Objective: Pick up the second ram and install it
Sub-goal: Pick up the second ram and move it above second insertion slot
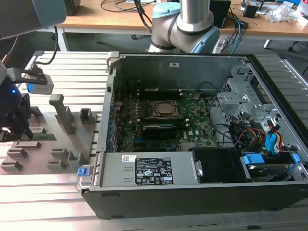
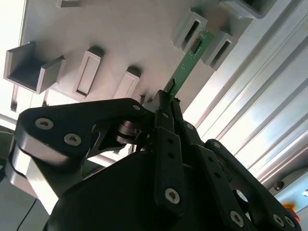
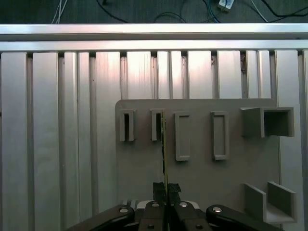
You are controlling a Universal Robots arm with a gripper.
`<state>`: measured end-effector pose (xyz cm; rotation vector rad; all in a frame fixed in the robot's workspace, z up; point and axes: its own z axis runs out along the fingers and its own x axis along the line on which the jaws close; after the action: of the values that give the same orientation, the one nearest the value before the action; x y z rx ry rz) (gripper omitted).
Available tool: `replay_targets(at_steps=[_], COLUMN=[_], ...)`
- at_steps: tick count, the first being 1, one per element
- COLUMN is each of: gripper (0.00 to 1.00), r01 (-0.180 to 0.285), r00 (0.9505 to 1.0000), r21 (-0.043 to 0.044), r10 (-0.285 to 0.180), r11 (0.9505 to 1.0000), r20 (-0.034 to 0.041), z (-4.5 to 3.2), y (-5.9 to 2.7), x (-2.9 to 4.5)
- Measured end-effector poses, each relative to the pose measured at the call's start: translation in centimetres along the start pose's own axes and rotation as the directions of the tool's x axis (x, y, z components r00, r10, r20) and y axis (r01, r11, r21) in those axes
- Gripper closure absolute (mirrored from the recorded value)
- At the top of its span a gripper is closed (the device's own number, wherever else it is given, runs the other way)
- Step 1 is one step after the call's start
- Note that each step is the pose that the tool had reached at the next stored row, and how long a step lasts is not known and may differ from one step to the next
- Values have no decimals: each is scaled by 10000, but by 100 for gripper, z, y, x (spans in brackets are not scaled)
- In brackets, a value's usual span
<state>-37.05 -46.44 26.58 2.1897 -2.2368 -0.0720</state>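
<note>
Edgewise, second ram (image 2: 188,61) between fingers (image 2: 163,120).

We're in a robotics lab: a ribbed aluminium desk (image 1: 57,202) carries an opened computer case (image 1: 192,192) and a grey fixture plate (image 1: 72,149), with the robot arm's base (image 1: 185,24) behind and cables (image 1: 120,6) strewn over a wooden desk (image 1: 96,19).

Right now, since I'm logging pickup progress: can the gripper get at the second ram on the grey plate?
Probably yes: the gripper looks closed on one end of the second ram; nothing blocks it.
</note>
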Motion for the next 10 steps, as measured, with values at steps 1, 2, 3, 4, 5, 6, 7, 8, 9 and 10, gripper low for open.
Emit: replay_targets(at_steps=[1,2,3,4,5,6,7,8,9,10], gripper=[86,86,86,86,86,86,86,86,86,86], r01=[0,0,0,-1,0,0,0,0,0,-1], r00=[10000,10000,10000,10000,10000,10000,10000,10000,10000,10000], r21=[-1,0,0,0,0,0,-1,0,0,0], r10=[0,0,0,1,0,0,0,0,0,1], r11=[10000,10000,10000,10000,10000,10000,10000,10000,10000,10000], r20=[-1,-1,0,0,0,0,-1,0,0,0], z=[-15,-26,-52,-65,-80,-99,-127,-151,-183,-203], y=[0,1,2,3,3,4,5,6,7,8], x=[-1,-1,-3,-4,-5,-5,-6,-8,-10,-11])
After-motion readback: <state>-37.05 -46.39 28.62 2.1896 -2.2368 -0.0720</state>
